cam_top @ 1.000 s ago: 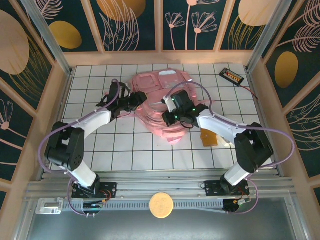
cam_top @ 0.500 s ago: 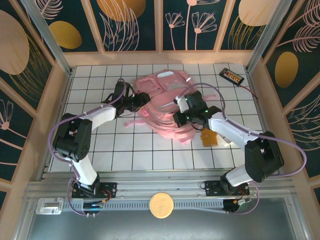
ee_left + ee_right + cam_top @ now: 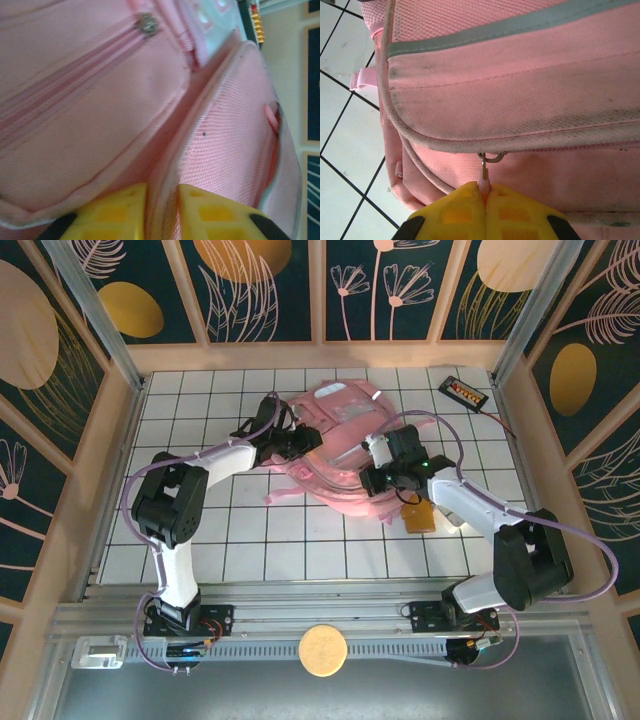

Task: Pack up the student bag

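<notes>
The student bag (image 3: 345,430), a large pale-pink backpack, lies on the tiled table at the back centre. My left gripper (image 3: 300,440) is at its left side. In the left wrist view the yellow fingers (image 3: 125,210) pinch a piped fabric edge of the bag (image 3: 100,125) between them, so the left gripper (image 3: 162,195) is shut on it. My right gripper (image 3: 377,480) is at the bag's near right side. In the right wrist view the right gripper (image 3: 486,189) is shut on a pink zip pull (image 3: 484,175) hanging from a metal ring below a grey-trimmed flap (image 3: 520,60).
An orange-brown flat item (image 3: 418,515) lies on the table just right of the bag, under my right arm. A black device with yellow marks (image 3: 463,392) sits at the back right corner. A round wooden disc (image 3: 322,650) rests on the near rail. Wooden walls enclose the table.
Both arms and the near side of the bag have shifted to the right. My left gripper has closed on the bag's fabric edge. The right gripper has kept hold of the zip pull.
</notes>
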Motion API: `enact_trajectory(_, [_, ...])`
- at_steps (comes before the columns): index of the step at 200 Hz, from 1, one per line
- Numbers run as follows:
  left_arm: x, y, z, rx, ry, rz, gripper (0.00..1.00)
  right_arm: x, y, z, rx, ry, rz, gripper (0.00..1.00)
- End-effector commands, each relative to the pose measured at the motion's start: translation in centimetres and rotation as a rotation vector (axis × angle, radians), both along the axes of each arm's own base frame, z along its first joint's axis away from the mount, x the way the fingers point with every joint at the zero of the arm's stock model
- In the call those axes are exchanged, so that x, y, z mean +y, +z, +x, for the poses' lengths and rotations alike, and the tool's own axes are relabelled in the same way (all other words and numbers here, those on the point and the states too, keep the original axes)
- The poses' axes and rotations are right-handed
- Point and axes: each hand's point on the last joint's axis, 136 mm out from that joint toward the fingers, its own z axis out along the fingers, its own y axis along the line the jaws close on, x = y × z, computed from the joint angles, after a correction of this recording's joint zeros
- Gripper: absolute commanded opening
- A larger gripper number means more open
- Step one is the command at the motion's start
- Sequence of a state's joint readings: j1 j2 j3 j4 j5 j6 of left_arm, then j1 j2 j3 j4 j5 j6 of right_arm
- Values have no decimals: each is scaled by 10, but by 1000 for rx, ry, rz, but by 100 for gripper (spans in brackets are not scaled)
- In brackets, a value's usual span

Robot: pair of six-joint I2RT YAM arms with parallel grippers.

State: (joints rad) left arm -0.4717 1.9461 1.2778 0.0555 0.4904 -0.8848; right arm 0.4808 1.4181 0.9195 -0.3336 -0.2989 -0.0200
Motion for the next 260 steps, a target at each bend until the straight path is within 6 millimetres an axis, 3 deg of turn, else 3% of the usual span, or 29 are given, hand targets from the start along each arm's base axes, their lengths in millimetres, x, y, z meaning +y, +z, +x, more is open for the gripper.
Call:
enact_trajectory(1, [-17,5,-8,1,-58,-44,6,9,5,-13,1,55,3,0])
enact_trajectory(9, [-18,5,-8,1,-54,-52,0,11,5,-16,7,71,2,0])
enact_trajectory(66, [-11,5,-7,22,35,-89,0,30,13,-42,24,175,6,0])
enact_trajectory(89, [-13,9,-8,26,49,-122,0,49,17,-44,36,158,43,0])
enact_trajectory(119, [-14,17,-10,17,60,-133,0,73,14,-28,111,-10,95,0])
enact_trajectory(144, [-13,21,-12,13,68,-139,0,92,23,-27,124,-102,167,0])
enact_trajectory(167, [-11,24,-14,10,77,-151,0,102,15,-25,206,-202,194,0])
enact_trajectory(201, [-11,26,-19,7,77,-160,0,124,19,-4,239,-319,231,0])
enact_trajectory(221, [-12,27,-20,6,71,-162,0,125,27,18,227,-438,236,0])
enact_trajectory(260, [-14,29,-24,6,62,-168,0,124,34,52,334,-643,432,0])
